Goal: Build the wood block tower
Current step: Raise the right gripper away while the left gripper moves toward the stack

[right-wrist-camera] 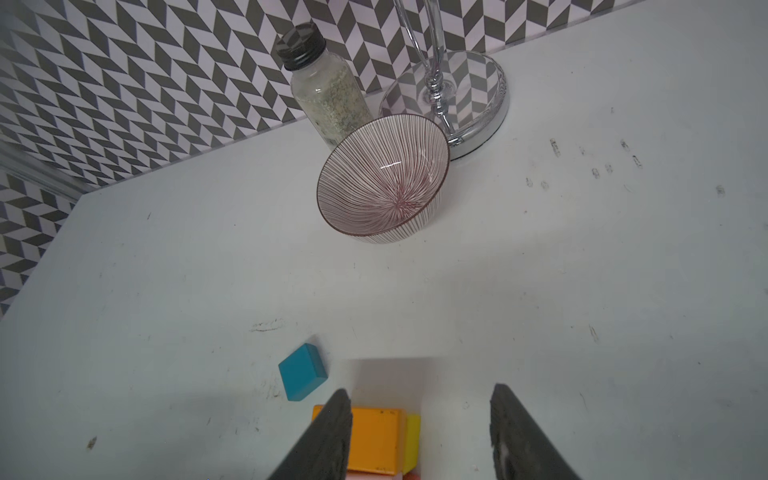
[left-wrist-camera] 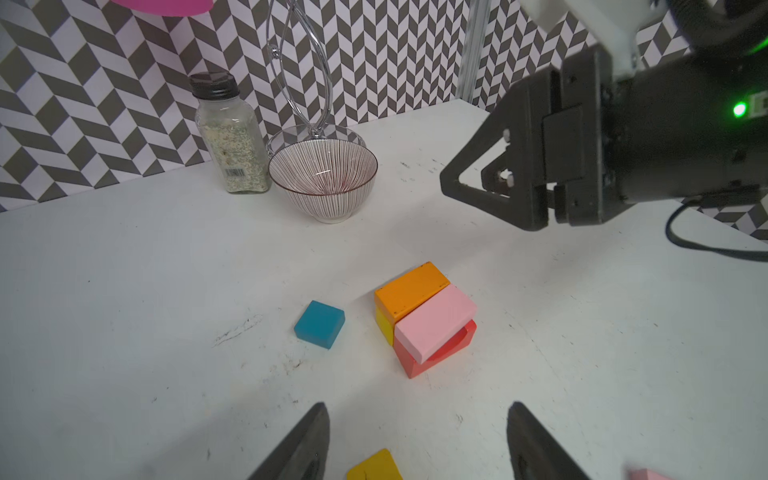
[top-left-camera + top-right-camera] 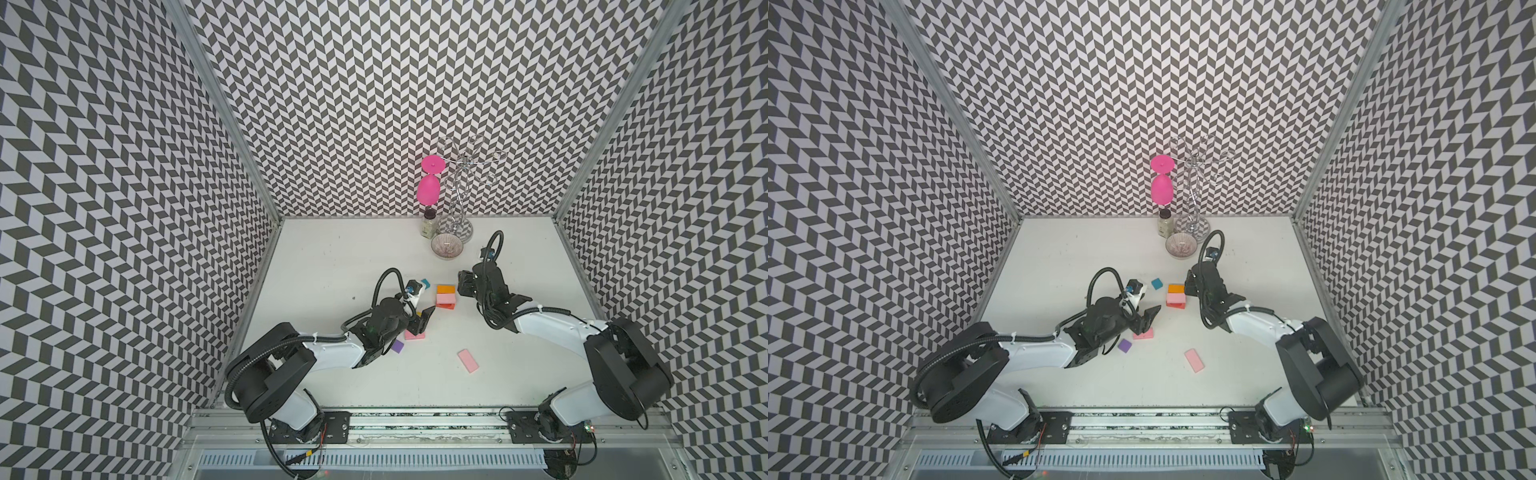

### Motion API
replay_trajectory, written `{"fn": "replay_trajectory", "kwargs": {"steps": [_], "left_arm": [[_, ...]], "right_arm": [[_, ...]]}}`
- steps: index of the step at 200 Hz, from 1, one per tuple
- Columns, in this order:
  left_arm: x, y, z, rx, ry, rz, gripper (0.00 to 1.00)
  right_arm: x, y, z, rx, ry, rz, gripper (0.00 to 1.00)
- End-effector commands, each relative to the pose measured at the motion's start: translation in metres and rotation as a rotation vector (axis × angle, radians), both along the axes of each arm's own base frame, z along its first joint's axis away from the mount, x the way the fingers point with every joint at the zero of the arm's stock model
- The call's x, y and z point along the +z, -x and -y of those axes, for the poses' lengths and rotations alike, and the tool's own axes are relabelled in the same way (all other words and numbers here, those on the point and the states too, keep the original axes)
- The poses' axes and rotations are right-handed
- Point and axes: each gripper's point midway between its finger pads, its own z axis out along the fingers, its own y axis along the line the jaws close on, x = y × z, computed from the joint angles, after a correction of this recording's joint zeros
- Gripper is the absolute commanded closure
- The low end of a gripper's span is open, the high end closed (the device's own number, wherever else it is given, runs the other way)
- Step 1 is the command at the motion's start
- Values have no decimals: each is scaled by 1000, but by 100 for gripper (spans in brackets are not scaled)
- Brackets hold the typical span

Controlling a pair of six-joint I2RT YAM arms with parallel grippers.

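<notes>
Four blocks make up the wood block tower so far, near the centre of the table in both top views. In the left wrist view, an orange slab and a pink slab lie side by side on top, touching. A yellow block sits under the orange, a red arch under the pink.

Teal block: flat on the table at 10 o'clock of the tower, just beside it, apart.

Right gripper: 2 o'clock of the tower, close in. In the right wrist view its fingers are spread with nothing between them. The orange slab lies below, partly behind one finger.

Left gripper: 7 o'clock of the tower, near. Claw spread wide, nothing pinched. A loose yellow piece lies on the table under the gap.

Second pink slab: 7 o'clock, partly under the left gripper. Purple block just beyond, same bearing. Third pink slab: alone at 5 o'clock, well apart.

Striped bowl at 12 o'clock of the tower. Behind it at the table's far edge: spice bottle and wire stand, with a pink goblet hanging foot-up.
</notes>
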Motion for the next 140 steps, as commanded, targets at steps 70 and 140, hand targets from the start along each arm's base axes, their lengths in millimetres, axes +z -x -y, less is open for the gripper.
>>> {"fn": "replay_trajectory", "kwargs": {"steps": [70,140], "left_arm": [[-43,-27,27,-8,-169,-33,37],[-55,-34,26,12,-209,-39,37]], "right_arm": [[-24,-43,-19,112,44,-50,51],[-42,-47,-28,164,65,-91,53]]}}
